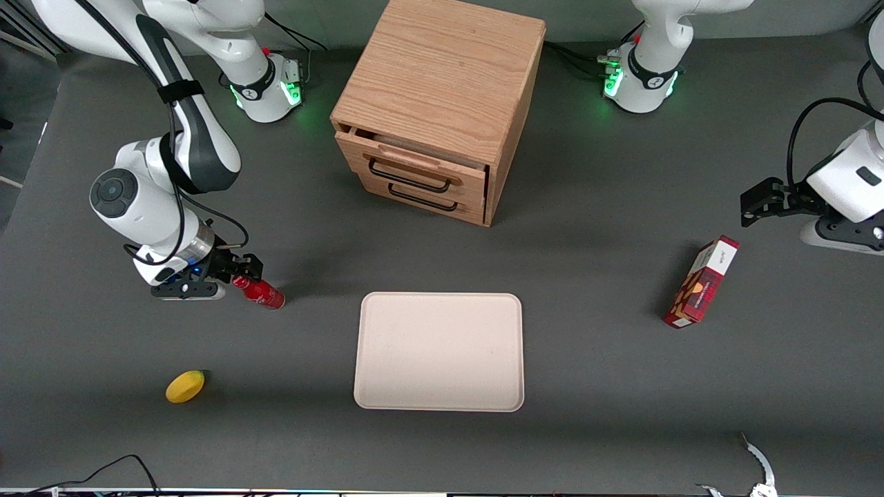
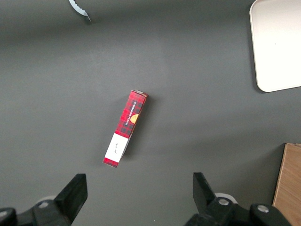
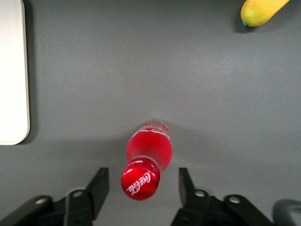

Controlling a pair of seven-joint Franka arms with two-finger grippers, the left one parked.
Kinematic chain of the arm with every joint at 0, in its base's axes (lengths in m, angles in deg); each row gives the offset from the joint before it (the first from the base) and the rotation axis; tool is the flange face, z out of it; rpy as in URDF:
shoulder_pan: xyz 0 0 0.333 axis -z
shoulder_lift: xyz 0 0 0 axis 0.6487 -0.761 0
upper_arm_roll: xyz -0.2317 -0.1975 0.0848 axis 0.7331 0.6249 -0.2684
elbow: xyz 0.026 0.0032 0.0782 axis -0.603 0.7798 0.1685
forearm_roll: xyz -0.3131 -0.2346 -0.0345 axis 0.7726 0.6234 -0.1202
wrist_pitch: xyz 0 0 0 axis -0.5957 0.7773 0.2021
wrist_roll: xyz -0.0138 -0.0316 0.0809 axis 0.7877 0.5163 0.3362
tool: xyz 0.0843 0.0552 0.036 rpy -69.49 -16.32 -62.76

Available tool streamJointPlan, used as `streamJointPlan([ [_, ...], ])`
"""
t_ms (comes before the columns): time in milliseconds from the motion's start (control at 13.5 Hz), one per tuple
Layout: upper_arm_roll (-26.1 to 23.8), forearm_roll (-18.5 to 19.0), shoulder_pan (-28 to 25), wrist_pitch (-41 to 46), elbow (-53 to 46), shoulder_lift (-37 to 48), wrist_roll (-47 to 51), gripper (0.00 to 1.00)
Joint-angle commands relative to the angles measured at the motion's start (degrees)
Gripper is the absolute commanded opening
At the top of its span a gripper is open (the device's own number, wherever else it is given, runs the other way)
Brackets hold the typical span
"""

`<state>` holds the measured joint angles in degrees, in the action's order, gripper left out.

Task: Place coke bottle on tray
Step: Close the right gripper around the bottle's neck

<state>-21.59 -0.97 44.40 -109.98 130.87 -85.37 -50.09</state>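
Note:
The coke bottle (image 1: 261, 293) is small, glossy red with a red cap, and stands on the dark table toward the working arm's end. In the right wrist view the coke bottle (image 3: 146, 160) shows cap toward the camera, between my two fingers with a gap on each side. My gripper (image 1: 235, 275) is open, directly above the bottle's cap and not touching it; it also shows in the right wrist view (image 3: 141, 181). The cream tray (image 1: 440, 351) lies flat and bare at the table's middle, beside the bottle; its edge (image 3: 11, 70) shows in the right wrist view.
A yellow lemon (image 1: 185, 386) lies nearer the front camera than the bottle. A wooden drawer cabinet (image 1: 436, 103), top drawer slightly open, stands farther back than the tray. A red and white carton (image 1: 701, 281) lies toward the parked arm's end.

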Motion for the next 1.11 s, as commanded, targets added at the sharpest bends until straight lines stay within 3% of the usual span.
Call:
streamJointPlan([
  [0, -0.26, 1.2, 0.52, -0.97, 0.45, 0.13, 1.0, 0.54],
  [223, -0.26, 1.2, 0.53, -0.97, 0.53, 0.57, 1.09, 0.1],
  [297, -0.35, 1.2, 0.53, -0.97, 0.62, 0.57, 1.09, 0.0],
  [743, -0.35, 1.2, 0.26, 2.0, -0.42, 3.98, 1.27, 0.0],
  [1040, -0.35, 1.2, 0.0, 20.95, -13.57, 5.76, 1.27, 0.0],
])
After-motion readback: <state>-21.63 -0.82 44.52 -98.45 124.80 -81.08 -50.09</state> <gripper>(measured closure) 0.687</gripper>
